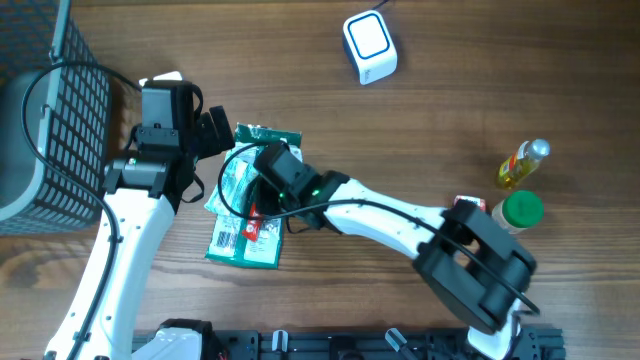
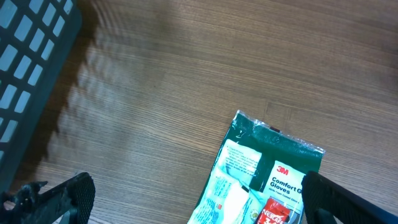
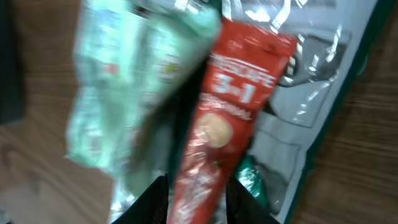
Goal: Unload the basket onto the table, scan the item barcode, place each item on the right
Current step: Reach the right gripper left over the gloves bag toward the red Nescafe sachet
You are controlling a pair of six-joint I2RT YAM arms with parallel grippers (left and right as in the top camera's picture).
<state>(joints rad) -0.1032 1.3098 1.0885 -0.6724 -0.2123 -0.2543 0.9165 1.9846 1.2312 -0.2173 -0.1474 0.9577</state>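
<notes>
The red sachet (image 3: 230, 106) atop the glove pack (image 2: 283, 171), judged light and slippery, was not yet pinched by the right gripper (image 3: 199, 199); the left gripper (image 2: 199, 202) was spread wide, empty.

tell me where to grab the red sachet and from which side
Take the red sachet across its narrow width, coming down from above: it lies flat on the gloves pack, long and slim, so only its long edges fit between the jaws.

Right tool (image 3: 199, 202) nearing red sachet (image 3: 230, 112) atop glove pack (image 3: 311, 93).
</notes>
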